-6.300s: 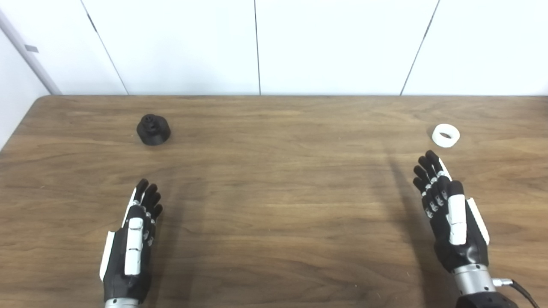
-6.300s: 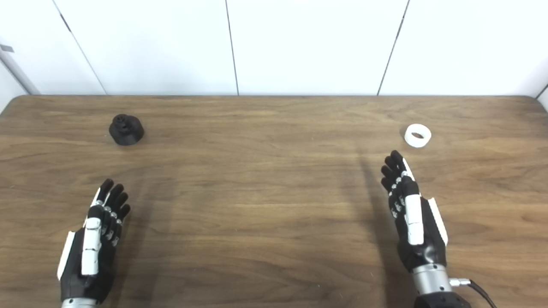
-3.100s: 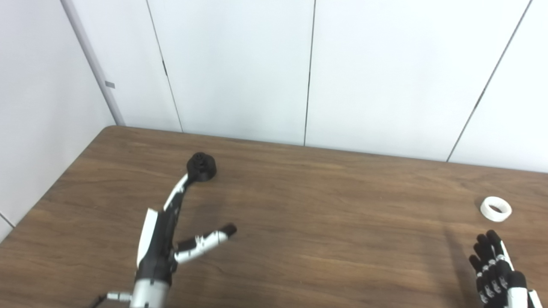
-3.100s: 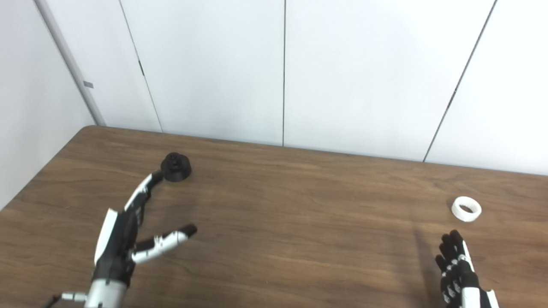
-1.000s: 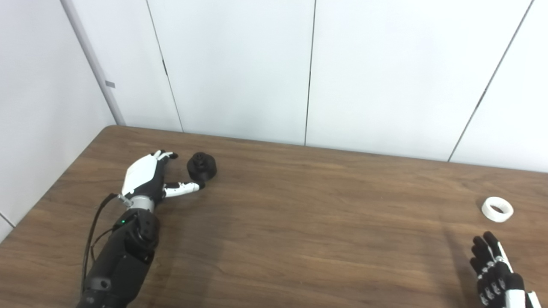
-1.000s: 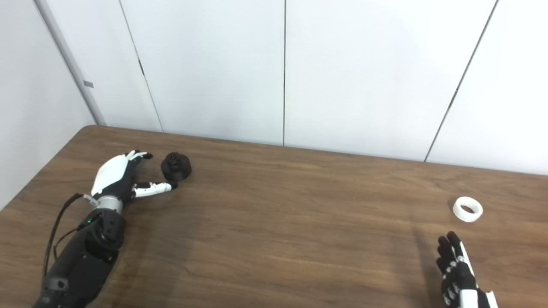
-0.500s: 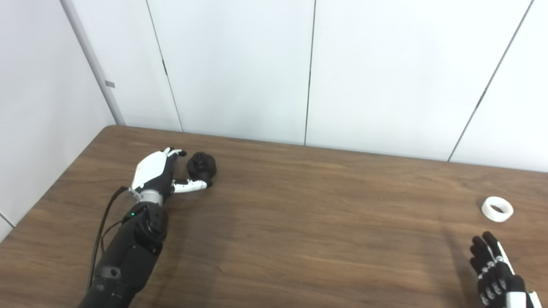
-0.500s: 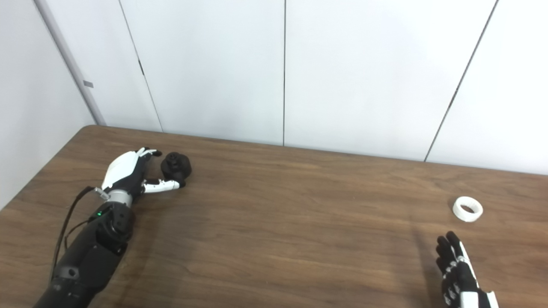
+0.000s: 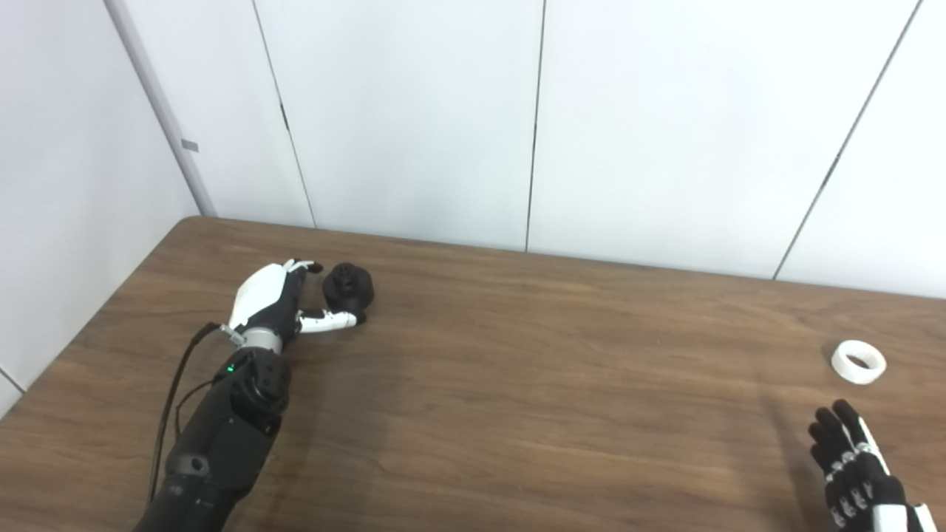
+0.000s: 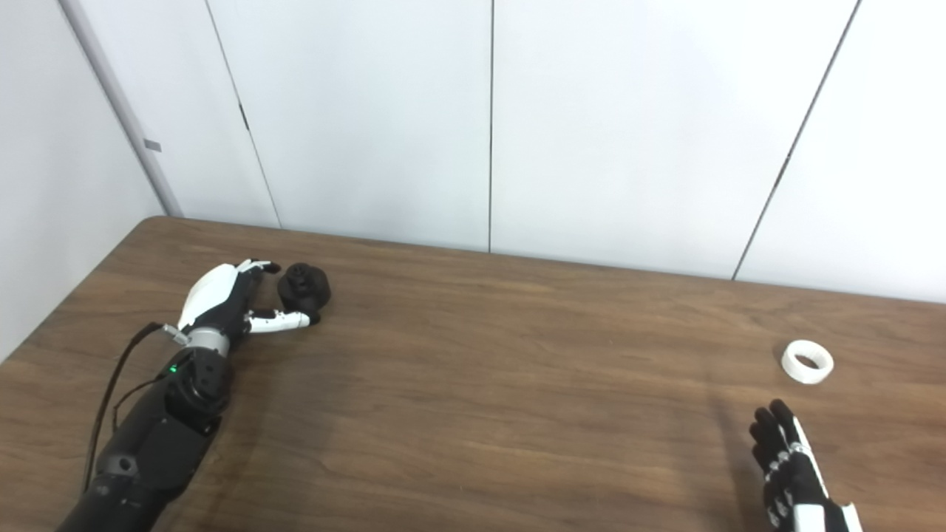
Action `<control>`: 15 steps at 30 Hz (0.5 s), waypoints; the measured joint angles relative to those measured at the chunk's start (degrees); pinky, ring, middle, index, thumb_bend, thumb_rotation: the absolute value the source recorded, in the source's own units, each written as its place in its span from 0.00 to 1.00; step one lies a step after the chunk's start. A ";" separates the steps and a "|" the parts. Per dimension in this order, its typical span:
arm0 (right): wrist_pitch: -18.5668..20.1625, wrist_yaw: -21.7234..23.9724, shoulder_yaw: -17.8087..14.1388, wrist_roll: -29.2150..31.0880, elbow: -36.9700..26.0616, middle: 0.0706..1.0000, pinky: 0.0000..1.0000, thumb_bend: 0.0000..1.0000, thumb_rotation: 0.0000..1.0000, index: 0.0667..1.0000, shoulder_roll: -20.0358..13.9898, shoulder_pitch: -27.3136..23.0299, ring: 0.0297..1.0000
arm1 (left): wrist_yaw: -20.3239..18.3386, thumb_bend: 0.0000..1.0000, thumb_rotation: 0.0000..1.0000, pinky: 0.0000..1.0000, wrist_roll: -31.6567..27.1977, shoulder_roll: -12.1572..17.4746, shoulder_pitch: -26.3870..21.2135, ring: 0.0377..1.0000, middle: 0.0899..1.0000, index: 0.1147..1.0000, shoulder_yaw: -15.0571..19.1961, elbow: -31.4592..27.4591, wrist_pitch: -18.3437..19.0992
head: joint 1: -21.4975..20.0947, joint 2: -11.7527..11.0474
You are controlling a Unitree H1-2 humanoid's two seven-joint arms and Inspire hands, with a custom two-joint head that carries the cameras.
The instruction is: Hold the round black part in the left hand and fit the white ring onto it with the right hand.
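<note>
The round black part (image 9: 349,287) sits on the wooden table (image 9: 517,384) at the far left. My left hand (image 9: 277,303) lies just left of it, open. Its thumb reaches under the part's near side and its fingers point at the part's far side, with the part in the gap between them. The white ring (image 9: 858,361) lies flat on the table at the far right. My right hand (image 9: 857,476) rests open at the bottom right corner, a short way in front of the ring and apart from it; its lower half is cut off by the picture's edge.
White wall panels (image 9: 414,118) rise right behind the table's far edge, and another wall (image 9: 66,222) runs along its left edge. A black cable (image 9: 166,414) hangs beside my left forearm.
My left hand slid right toward the black part earlier and now holds still, with thumb and fingers flanking it. The part, the ring and the right hand have stayed put.
</note>
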 measured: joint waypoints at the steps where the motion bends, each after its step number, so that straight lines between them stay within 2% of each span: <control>1: 0.00 0.00 0.00 0.00 0.00 0.94 0.98 0.65 0.96 0.94 0.00 0.01 0.95 | 0.29 0.95 0.38 1.00 -0.10 -0.04 -0.01 1.00 0.96 0.82 0.01 0.12 -0.01 | 0.00 0.00; 10: -0.14 0.04 -0.05 -0.06 0.03 0.95 0.97 0.64 0.96 0.95 -0.03 0.06 0.95 | 1.77 0.95 0.38 1.00 -3.27 -0.63 -1.43 1.00 0.95 0.80 0.86 3.11 -2.64 | 0.09 -0.09; 15: -0.15 0.25 -0.07 -0.01 0.03 0.94 0.98 0.64 0.96 0.96 -0.06 0.10 0.95 | 1.72 0.93 0.36 1.00 -5.03 -0.69 -1.87 1.00 0.95 0.79 1.13 3.36 -2.76 | 0.17 0.18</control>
